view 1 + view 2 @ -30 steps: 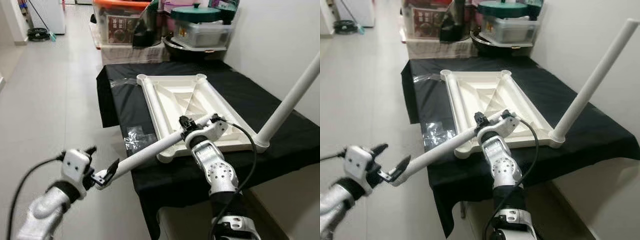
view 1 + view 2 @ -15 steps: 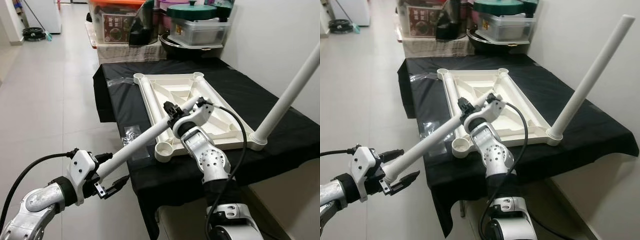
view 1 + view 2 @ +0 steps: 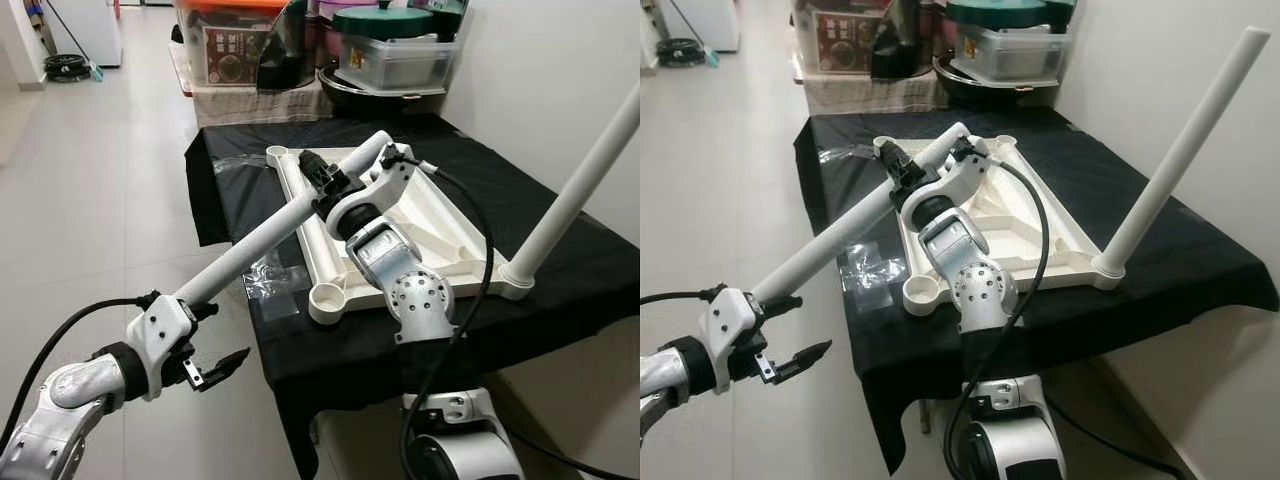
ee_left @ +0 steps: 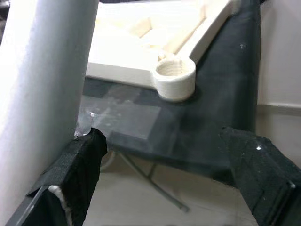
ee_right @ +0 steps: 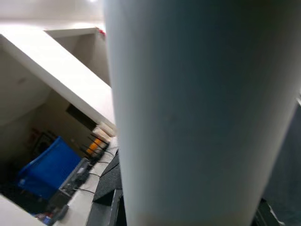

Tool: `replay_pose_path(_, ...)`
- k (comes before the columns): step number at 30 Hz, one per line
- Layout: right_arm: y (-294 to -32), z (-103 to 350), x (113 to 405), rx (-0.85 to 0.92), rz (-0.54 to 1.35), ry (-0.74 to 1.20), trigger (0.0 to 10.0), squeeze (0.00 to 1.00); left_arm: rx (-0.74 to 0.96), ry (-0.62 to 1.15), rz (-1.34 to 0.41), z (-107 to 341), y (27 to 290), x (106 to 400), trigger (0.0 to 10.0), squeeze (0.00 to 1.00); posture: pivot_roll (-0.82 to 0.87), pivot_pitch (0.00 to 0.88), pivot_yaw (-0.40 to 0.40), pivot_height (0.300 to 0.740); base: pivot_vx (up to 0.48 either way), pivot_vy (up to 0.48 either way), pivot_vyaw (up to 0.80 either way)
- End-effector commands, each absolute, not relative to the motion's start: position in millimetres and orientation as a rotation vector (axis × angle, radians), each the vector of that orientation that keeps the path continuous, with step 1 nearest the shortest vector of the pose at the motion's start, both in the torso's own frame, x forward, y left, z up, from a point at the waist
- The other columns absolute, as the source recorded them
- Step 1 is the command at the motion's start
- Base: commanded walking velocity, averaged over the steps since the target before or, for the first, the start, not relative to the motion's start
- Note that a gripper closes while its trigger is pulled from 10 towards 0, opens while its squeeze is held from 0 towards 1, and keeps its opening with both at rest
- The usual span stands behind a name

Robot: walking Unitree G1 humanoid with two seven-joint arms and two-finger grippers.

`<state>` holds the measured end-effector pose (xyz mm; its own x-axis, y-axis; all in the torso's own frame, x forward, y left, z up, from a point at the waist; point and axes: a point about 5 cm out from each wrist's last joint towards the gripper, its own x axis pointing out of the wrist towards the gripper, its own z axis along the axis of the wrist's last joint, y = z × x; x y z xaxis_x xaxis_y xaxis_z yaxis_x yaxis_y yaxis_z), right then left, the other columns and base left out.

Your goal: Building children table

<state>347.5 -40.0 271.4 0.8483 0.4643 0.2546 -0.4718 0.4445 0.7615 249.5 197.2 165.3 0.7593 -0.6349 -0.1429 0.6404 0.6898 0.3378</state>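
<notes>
A white table top [image 3: 455, 245] lies upside down on a black-draped table [image 3: 560, 290]. One white leg [image 3: 580, 190] stands in its near right corner socket. The near left socket [image 3: 328, 297] is empty, and the left wrist view shows it too [image 4: 175, 77]. My right gripper [image 3: 325, 182] is shut on a second white leg [image 3: 250, 250] near its upper end. That leg slants from above the table top down to the left. Its lower end rests against my left wrist. My left gripper [image 3: 220, 340] is open below it, with the leg [image 4: 42, 84] beside one finger [image 4: 80, 165].
Storage boxes [image 3: 235, 45] and a lidded pot [image 3: 395, 45] stand behind the table. A clear plastic bag [image 3: 268, 275] lies on the cloth at the near left edge. A white wall is on the right, and tiled floor [image 3: 90, 180] stretches to the left.
My right gripper has swung the leg's upper end up and back over the table top, so the leg slants more steeply. My left gripper stayed open at the leg's lower end.
</notes>
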Motion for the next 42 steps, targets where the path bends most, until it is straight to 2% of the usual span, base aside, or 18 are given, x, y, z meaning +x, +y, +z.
replay_pose_path(1, 15, 265, 325, 1.038, 0.757, 0.132, 0.0, 0.00, 0.398, -0.070, -0.662, 188, 199, 253, 10.0, 0.00, 0.08, 0.000, -0.089, 0.740, 0.000, 0.000, 0.00)
replay_pose_path(3, 14, 263, 326, 1.030, 0.752, 0.137, 0.0, 0.00, 0.390, -0.092, -0.687, 195, 193, 251, 10.0, 0.00, 0.08, 0.000, -0.089, 0.740, 0.000, 0.000, 0.00)
replay_pose_path(5, 13, 257, 331, 0.987, 0.712, 0.141, 0.0, 0.00, 0.344, -0.135, -0.803, 206, 172, 241, 10.0, 0.00, 0.09, 0.000, -0.090, 0.740, 0.000, 0.000, 0.00)
replay_pose_path(7, 12, 254, 333, 0.957, 0.690, 0.143, 0.0, 0.00, 0.320, -0.161, -0.849, 212, 164, 237, 10.0, 0.00, 0.09, 0.000, -0.091, 0.740, 0.000, 0.000, 0.00)
replay_pose_path(11, 11, 249, 335, 0.915, 0.661, 0.148, 0.0, 0.00, 0.297, -0.199, -0.889, 221, 156, 235, 10.0, 0.00, 0.09, 0.000, -0.091, 0.740, 0.000, 0.000, 0.00)
replay_pose_path(22, 7, 254, 332, 0.914, 0.686, 0.120, 0.0, 0.00, 0.356, -0.164, -0.771, 219, 177, 240, 10.0, 0.00, 0.08, 0.000, -0.083, 0.740, 0.000, 0.000, 0.00)
replay_pose_path(29, 13, 270, 319, 0.950, 0.855, 0.065, 0.0, 0.00, 0.395, -0.141, -0.611, 215, 195, 247, 10.0, 0.00, 0.08, 0.000, -0.086, 0.740, 0.000, 0.000, 0.00)
replay_pose_path(37, 18, 274, 306, 0.942, 0.962, 0.051, 0.0, 0.00, 0.406, -0.082, -0.578, 200, 202, 247, 10.0, 0.00, 0.08, 0.000, -0.089, 0.740, 0.000, 0.000, 0.00)
replay_pose_path(42, 19, 274, 306, 0.943, 0.966, 0.051, 0.0, 0.00, 0.413, -0.068, -0.575, 197, 203, 248, 10.0, 0.00, 0.08, 0.000, -0.089, 0.740, 0.000, 0.000, 0.00)
